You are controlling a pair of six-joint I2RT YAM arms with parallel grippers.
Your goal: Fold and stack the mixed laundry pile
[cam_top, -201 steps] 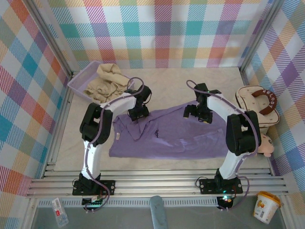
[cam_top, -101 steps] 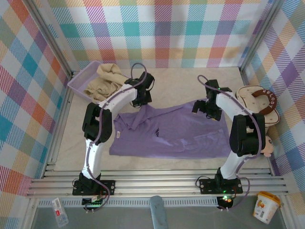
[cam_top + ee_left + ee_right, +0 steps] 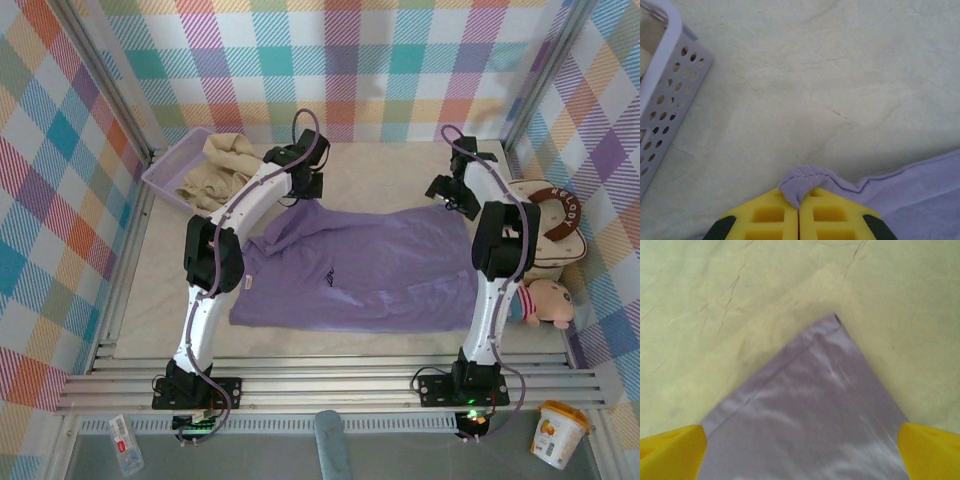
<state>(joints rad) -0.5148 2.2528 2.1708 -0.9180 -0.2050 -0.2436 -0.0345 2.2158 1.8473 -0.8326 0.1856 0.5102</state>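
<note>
The left arm [image 3: 238, 215] and the right arm [image 3: 480, 325] are both made of long white tubes joined by fat black round parts [image 3: 212, 262]. Each arm stands on a flat black plate [image 3: 197, 390] on silver rails [image 3: 330, 382] at the near edge. A thin grey-purple cable [image 3: 316, 125] runs along each arm. A small green light [image 3: 470, 414] glows under the right one. The left gripper [image 3: 798, 202] has bright yellow block fingers [image 3: 767, 220] with square holes and black corners. The right gripper [image 3: 800, 450] has yellow fingers [image 3: 670, 450] too.
</note>
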